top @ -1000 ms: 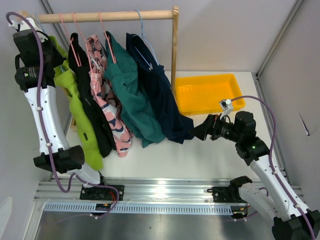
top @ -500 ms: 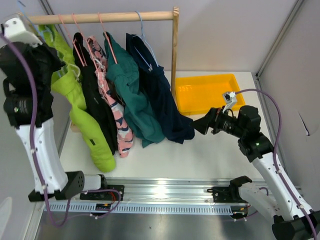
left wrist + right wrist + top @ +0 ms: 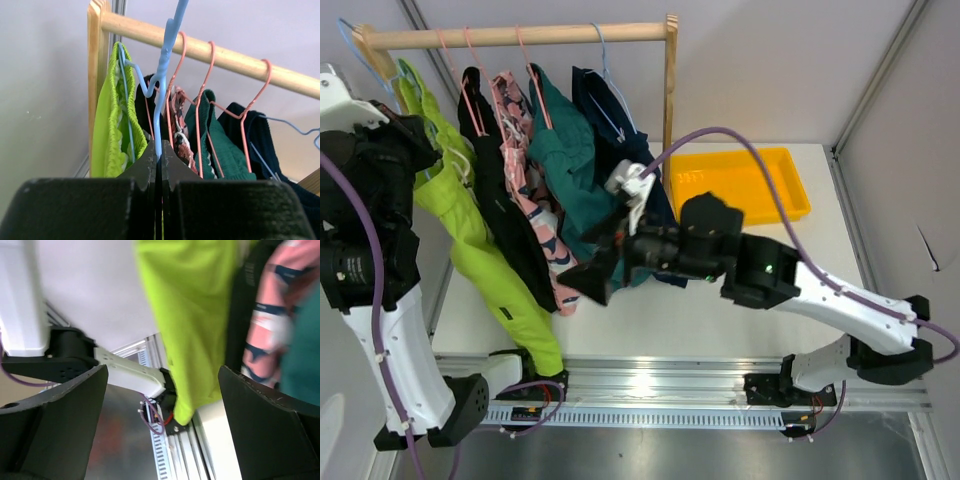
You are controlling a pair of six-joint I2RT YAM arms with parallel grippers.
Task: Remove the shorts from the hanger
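One wooden rail [image 3: 520, 36], and five garments below it: lime-green shorts [image 3: 470, 235], black garment [image 3: 505, 220], pink-patterned pair [image 3: 525, 190], teal pair [image 3: 570, 165], navy pair [image 3: 590, 95]. Three pink hangers [image 3: 202, 85], one bright-blue hanger [image 3: 162, 75], one pale-blue hanger [image 3: 295, 127]. Right of the rail, one yellow tray [image 3: 725, 155].

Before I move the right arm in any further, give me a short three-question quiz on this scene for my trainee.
1. True or false: the left gripper is shut on the blue hanger.
2. What colour are the shorts on that hanger? A teal; B lime green; C navy.
3. Fill in: the right gripper, facing the lower end of those shorts, is ___ (open or shut).
Key: 1 true; 2 B; 3 open.
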